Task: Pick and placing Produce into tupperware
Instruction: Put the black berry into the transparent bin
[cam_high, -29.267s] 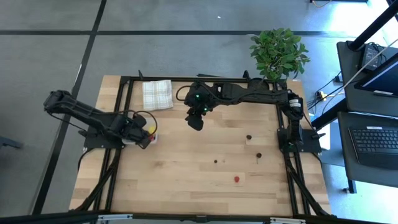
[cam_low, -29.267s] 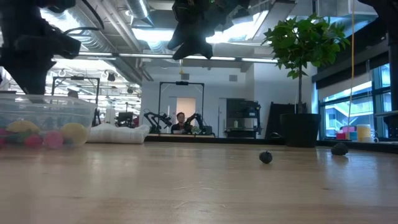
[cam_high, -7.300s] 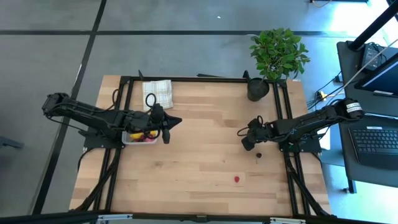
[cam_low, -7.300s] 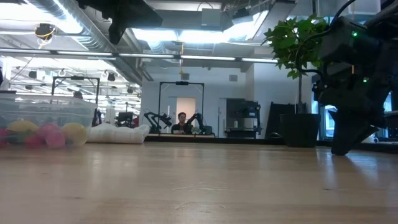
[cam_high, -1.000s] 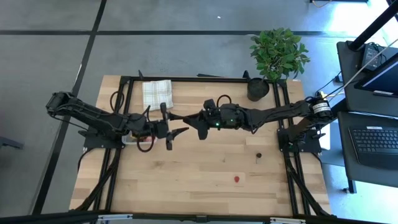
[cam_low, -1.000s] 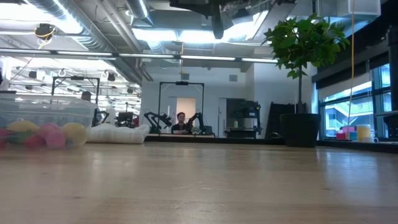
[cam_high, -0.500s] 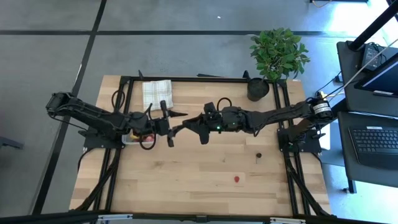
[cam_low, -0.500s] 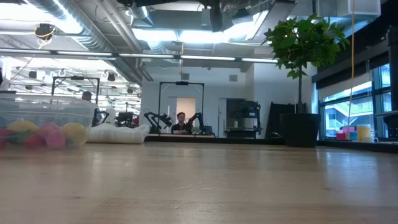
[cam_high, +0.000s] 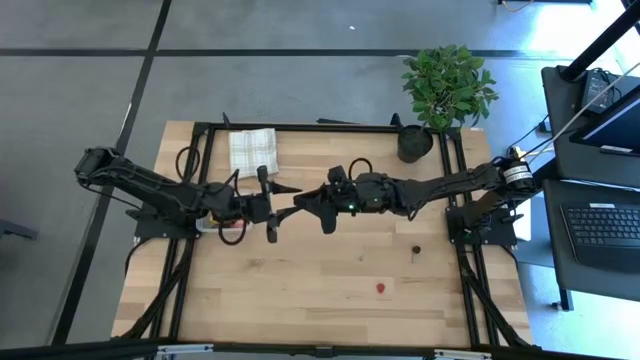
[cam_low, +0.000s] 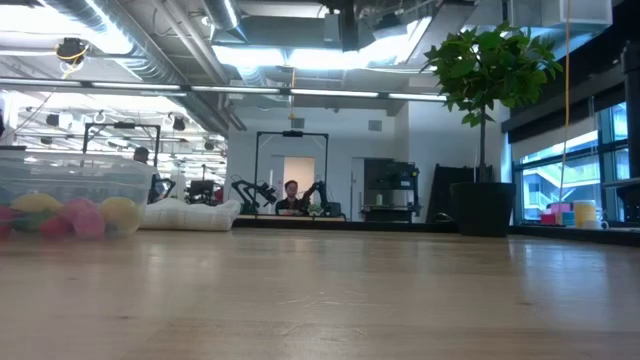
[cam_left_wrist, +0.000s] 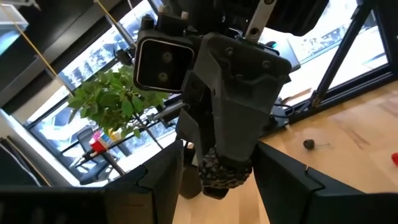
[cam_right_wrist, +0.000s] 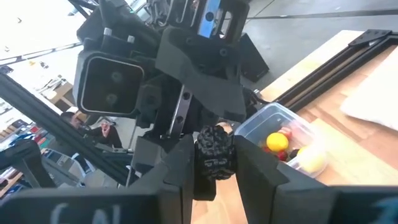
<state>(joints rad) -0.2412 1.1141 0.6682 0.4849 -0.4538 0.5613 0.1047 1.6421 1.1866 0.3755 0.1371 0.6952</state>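
Mid-air handover: the right gripper (cam_right_wrist: 214, 163) is clenched on 1 dark knobbly berry (cam_right_wrist: 215, 152), held between the left gripper's (cam_left_wrist: 219, 177) spread fingers. Next the left must clamp it, then carry it to the tupperware (cam_right_wrist: 283, 127) just behind

The high view looks straight down on the whole table (cam_high: 330, 270); the low view sits at its surface, facing the room. Each wrist view faces the other arm closely. High and low views share the potted plant (cam_high: 447, 85) at the far right corner
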